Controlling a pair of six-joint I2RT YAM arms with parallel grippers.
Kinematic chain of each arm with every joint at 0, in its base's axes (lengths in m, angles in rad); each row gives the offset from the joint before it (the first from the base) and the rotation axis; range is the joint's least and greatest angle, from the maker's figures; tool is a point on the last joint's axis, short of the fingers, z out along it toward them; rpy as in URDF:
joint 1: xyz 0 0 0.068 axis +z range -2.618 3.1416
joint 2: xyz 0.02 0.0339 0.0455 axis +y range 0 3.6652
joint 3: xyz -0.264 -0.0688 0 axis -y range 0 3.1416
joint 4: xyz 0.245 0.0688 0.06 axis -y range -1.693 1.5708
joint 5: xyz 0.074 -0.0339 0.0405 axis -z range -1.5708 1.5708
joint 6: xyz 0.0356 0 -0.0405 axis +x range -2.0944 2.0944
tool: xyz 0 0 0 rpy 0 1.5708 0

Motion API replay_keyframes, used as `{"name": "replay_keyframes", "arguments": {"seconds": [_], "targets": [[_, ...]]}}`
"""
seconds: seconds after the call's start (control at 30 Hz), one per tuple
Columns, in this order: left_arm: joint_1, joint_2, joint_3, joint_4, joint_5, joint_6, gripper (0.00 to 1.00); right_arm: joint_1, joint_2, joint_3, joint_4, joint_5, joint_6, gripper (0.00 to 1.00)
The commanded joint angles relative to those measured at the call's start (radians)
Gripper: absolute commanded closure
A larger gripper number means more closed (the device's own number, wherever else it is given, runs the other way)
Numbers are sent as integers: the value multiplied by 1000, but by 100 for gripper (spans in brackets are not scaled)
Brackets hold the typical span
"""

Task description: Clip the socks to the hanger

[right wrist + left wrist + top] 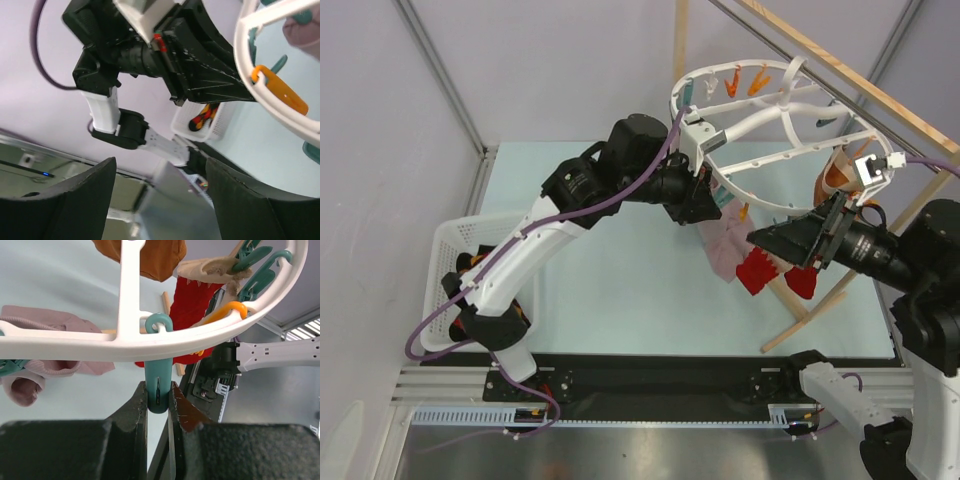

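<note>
From above, the left hand [705,198] is reaching up to the near rim of the white hanger [772,158]. The socks [470,264] are lying in the basket [438,240], well apart from it.

At the left wrist, that hand is clenching a teal clip [158,387] that is dangling from the ring. Squeezing its tail firmly should be gaping its mouth.

At the right wrist, the right hand [160,175] is standing released and empty. The socks are showing black, red and yellow.

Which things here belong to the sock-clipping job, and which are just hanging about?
Job:
hanger
teal clip, pinched in the left claw
socks, in the basket
right claw, open

Not part of it:
mauve-pink cloth
orange-brown garment
red cloth
wooden rack
</note>
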Motion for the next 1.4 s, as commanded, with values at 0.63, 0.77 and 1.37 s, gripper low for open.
{"name": "replay_keyframes", "arguments": {"seconds": [0.63,0.77,1.37], "targets": [[-11,44,115,3,65,-50,100,22,-16,-138,169,299,249,44],[-11,56,114,22,88,-61,100,68,-12,-156,134,424,189,45],[-12,58,89,69,142,-90,100,414,-12,-323,232,928,167,48]]}}
